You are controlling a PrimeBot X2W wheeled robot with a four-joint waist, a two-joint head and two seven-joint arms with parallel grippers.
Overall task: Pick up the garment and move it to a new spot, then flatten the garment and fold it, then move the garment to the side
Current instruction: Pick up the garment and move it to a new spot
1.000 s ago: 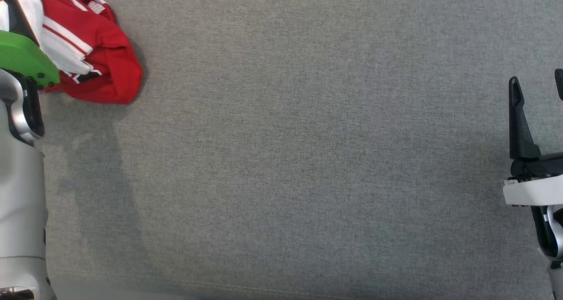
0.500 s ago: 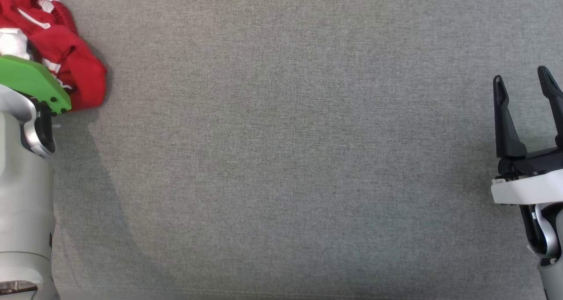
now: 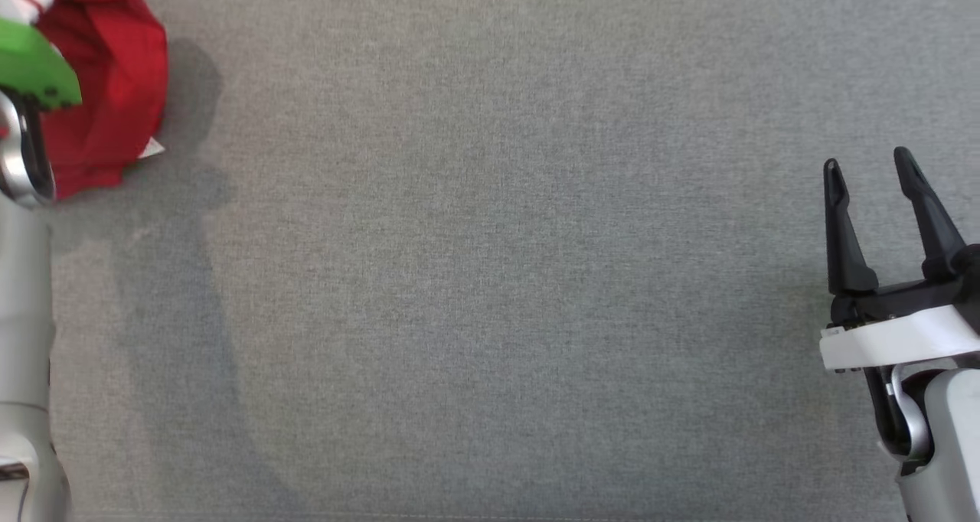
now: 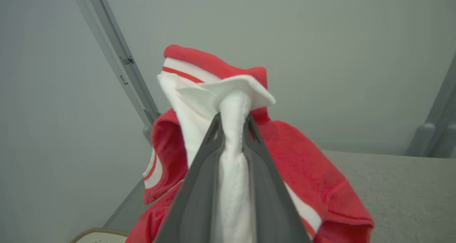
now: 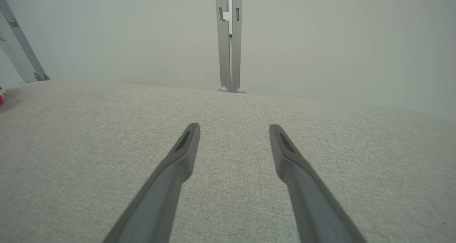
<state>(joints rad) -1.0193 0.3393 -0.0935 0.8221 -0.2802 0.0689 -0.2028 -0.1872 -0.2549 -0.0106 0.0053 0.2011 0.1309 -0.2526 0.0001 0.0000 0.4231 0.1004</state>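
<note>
The garment (image 3: 99, 86) is red with white panels and red stripes. It hangs bunched at the head view's top left, its lower folds close to the grey surface. In the left wrist view my left gripper (image 4: 233, 120) is shut on a white fold of the garment (image 4: 306, 171), which drapes down around both fingers. In the head view a green wrist plate (image 3: 31, 66) shows, but that gripper's fingers are out of frame. My right gripper (image 3: 869, 166) stands open at the right edge, nothing between its fingers (image 5: 185, 146), low over bare fabric.
A grey fabric surface (image 3: 490, 277) spreads across the whole workspace. Pale walls rise behind it, with grey metal posts (image 5: 228, 40) at its far edge. My left forearm (image 3: 23, 338) runs up the left side of the head view.
The left gripper closed on the garment's white fold and lifted it, so the cloth now hangs bunched. The head view shifted, and the right gripper shows further into it.
</note>
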